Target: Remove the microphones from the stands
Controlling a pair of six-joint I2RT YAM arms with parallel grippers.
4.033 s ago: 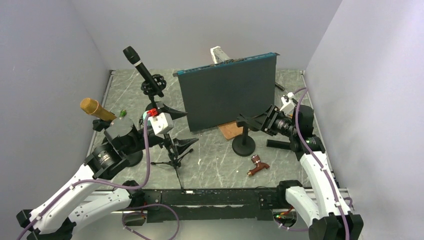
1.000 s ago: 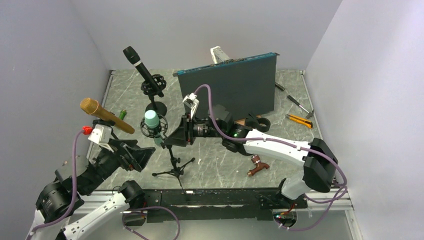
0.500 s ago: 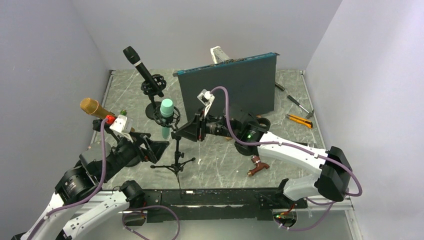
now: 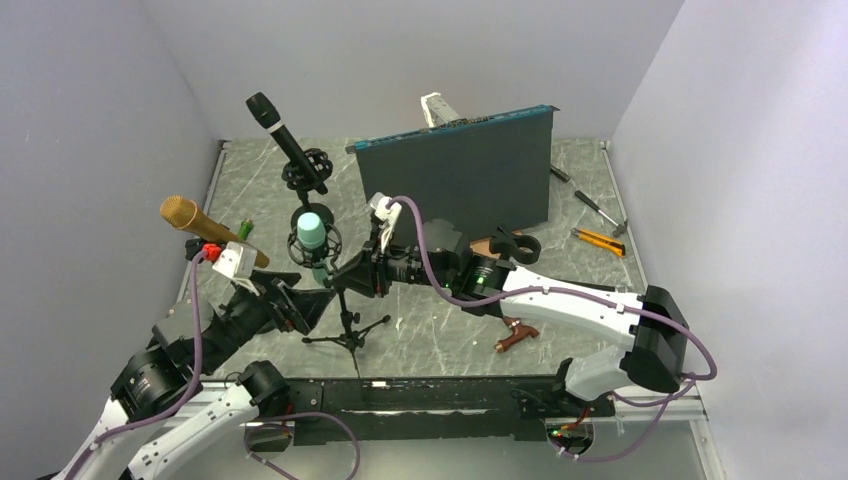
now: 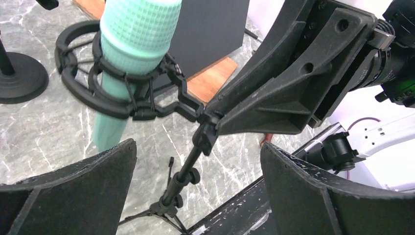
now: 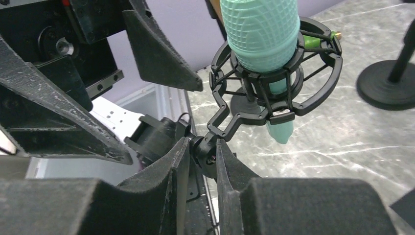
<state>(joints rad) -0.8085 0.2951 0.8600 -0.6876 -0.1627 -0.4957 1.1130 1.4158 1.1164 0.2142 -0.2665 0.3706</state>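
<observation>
A mint-green microphone [image 4: 310, 232] sits upright in a black shock mount [image 4: 322, 250] on a small tripod stand [image 4: 347, 325]. My right gripper [image 4: 352, 275] is shut on the stand's swivel joint just below the mount; in the right wrist view the joint [image 6: 203, 149] is pinched between the gripper's [image 6: 202, 147] two pads, with the microphone [image 6: 259, 34] above. My left gripper [image 4: 300, 305] is open and empty, low and left of the stand. In the left wrist view it [image 5: 198, 147] straddles the stand pole [image 5: 188, 169] without touching, the microphone [image 5: 132, 44] above.
A black microphone [image 4: 285, 140] on its own stand is at the back. A gold microphone [image 4: 205, 228] is at the left. A dark upright board [image 4: 455, 190] stands behind. A brown object [image 4: 517, 330] and hand tools [image 4: 598, 238] lie at the right.
My right gripper has moved left and down with the stand's joint, so the green microphone is now lower and further left. My left gripper has shifted only a little.
</observation>
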